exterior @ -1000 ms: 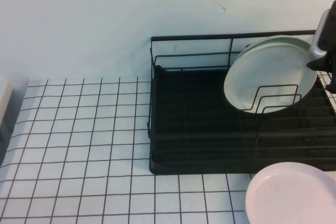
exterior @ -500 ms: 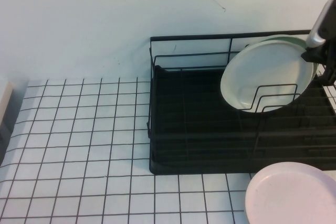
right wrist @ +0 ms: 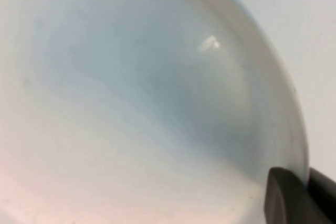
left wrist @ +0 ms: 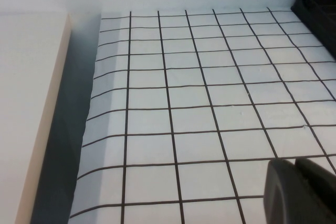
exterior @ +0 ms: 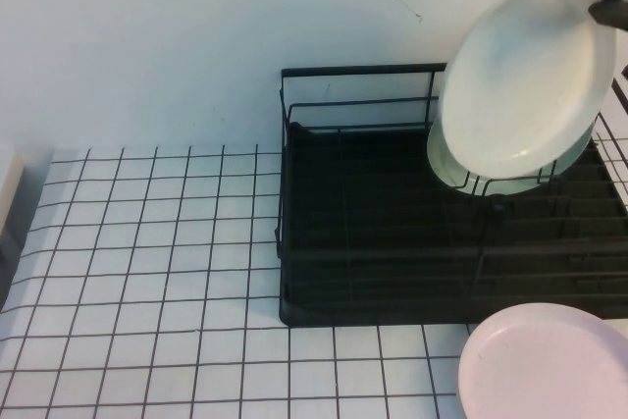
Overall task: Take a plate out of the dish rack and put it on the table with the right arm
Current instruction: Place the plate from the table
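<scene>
Plate [exterior: 525, 76] now lifted above dish rack [exterior: 392, 242], upper right, gripped by right claw [exterior: 610, 7]; left claw [left wrist: 302, 192] low over counter [left wrist: 199, 103], its opening cannot be told.

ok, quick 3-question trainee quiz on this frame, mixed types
1. True or false: the plate is clear above the dish rack, held at its edge by the right end effector.
2. Which plate lies on the table? A) pale pink plate B) greener mint plate C) none
3. Fill in: the left end effector hangs over the ___.

Key: 1 true; 2 A; 3 table.
</scene>
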Controlling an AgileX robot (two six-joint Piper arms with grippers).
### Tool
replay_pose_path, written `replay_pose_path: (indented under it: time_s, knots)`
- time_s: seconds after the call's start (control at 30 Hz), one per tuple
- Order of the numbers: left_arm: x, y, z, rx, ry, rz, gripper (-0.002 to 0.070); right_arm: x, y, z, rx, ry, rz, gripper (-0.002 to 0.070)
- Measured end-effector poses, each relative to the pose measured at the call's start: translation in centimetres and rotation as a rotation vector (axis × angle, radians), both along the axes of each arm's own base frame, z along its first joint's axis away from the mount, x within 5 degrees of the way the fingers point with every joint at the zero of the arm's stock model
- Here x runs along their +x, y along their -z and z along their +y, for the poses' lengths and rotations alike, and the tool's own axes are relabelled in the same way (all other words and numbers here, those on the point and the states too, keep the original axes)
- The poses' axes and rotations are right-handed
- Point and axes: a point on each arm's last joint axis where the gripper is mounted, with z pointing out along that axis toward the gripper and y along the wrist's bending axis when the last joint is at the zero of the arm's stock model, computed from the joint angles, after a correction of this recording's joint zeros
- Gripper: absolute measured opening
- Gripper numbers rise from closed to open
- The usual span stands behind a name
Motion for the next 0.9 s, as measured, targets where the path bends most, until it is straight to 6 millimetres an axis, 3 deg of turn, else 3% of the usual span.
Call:
replay_pose_path:
  time_s: [0.2, 0.3, 0.4, 0.6, 0.9]
  knots:
    - [0.0, 0.0, 0.0, -0.004, -0.001, 0.000, -0.0003, -4.4, -5.4, 0.5, 0.145, 0.013, -0.025, 0.0010]
    - [0.0, 0.0, 0.0, -0.004, -0.001, 0.000, -0.0003, -7.0, -7.0, 0.9, 0.219, 0.010, 0.057, 0.0010]
    - [0.0, 0.0, 0.0, -0.004, -0.001, 0.000, -0.0003, -9.2, -7.1, 0.9, 0.211, 0.037, 0.215, 0.0009]
    - [0.0, 0.0, 0.0, -0.004, -0.001, 0.000, -0.0003, -11.9, -3.8, -0.3, 0.074, 0.156, 0.629, 0.0009]
    - [0.0, 0.0, 0.0, -0.004, -0.001, 0.000, -0.0003, -13.6, 6.5, -1.0, 0.042, 0.287, 0.886, 0.0009]
